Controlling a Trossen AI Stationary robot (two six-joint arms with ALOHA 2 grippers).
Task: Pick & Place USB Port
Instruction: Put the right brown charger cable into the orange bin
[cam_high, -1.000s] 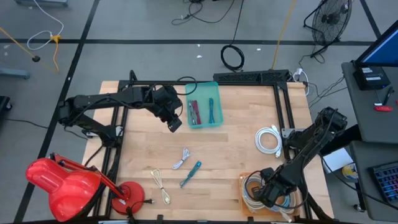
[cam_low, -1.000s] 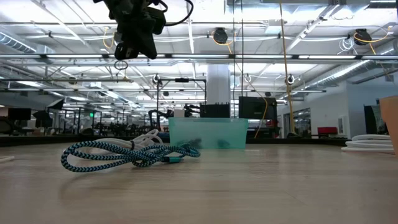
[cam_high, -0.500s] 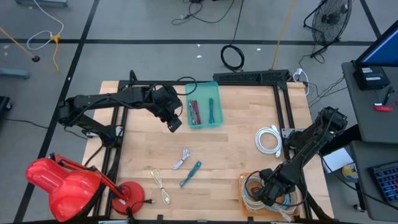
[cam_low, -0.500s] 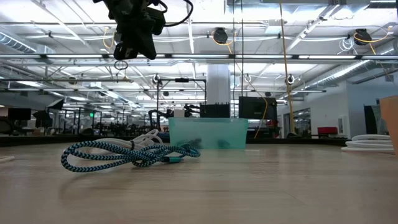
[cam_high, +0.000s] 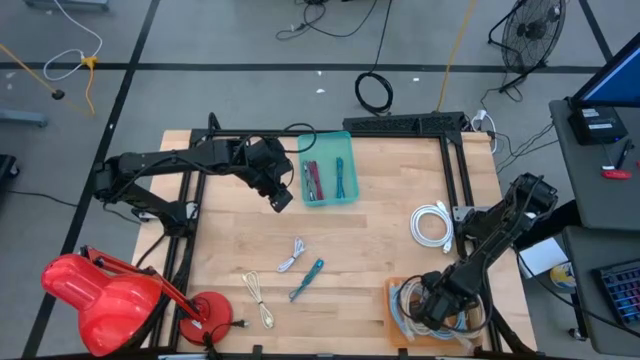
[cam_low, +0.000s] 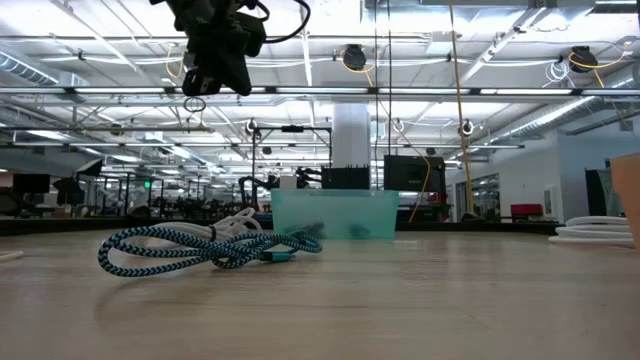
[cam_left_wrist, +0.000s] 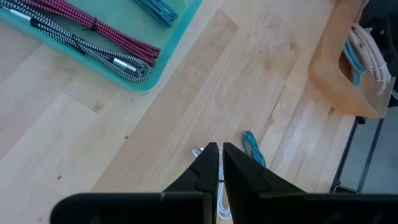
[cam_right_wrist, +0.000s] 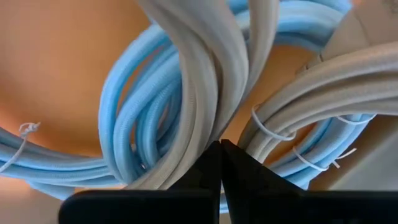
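Several USB cables lie in view. A white one (cam_high: 291, 258), a teal one (cam_high: 306, 280) and a beige one (cam_high: 258, 298) lie loose on the table's middle. More lie in the teal tray (cam_high: 345, 135). Coils of grey (cam_right_wrist: 205, 93) and light blue cable (cam_right_wrist: 134, 118) fill the orange bin (cam_high: 392, 300) at the near right. My right gripper (cam_high: 430, 306) is down in that bin, shut, its tips (cam_right_wrist: 221, 149) at the grey coil. My left gripper (cam_high: 281, 200) hangs shut, high above the table beside the tray's left side, with nothing in it (cam_left_wrist: 220, 152). My right gripper comes steeply from above into the orange bin. Its shut fingertips (cam_right_wrist: 211, 163) lie against the grey cable coil where it crosses the light blue one. Whether a strand is pinched between them cannot be told. The coils rest in the bin.
A white cable coil (cam_high: 432, 224) lies at the table's right edge. A red desk lamp (cam_high: 110, 295) stands at the near left corner. Black frame rails (cam_high: 455, 150) run along the table's far and side edges. Bare wood lies between the tray and the loose cables.
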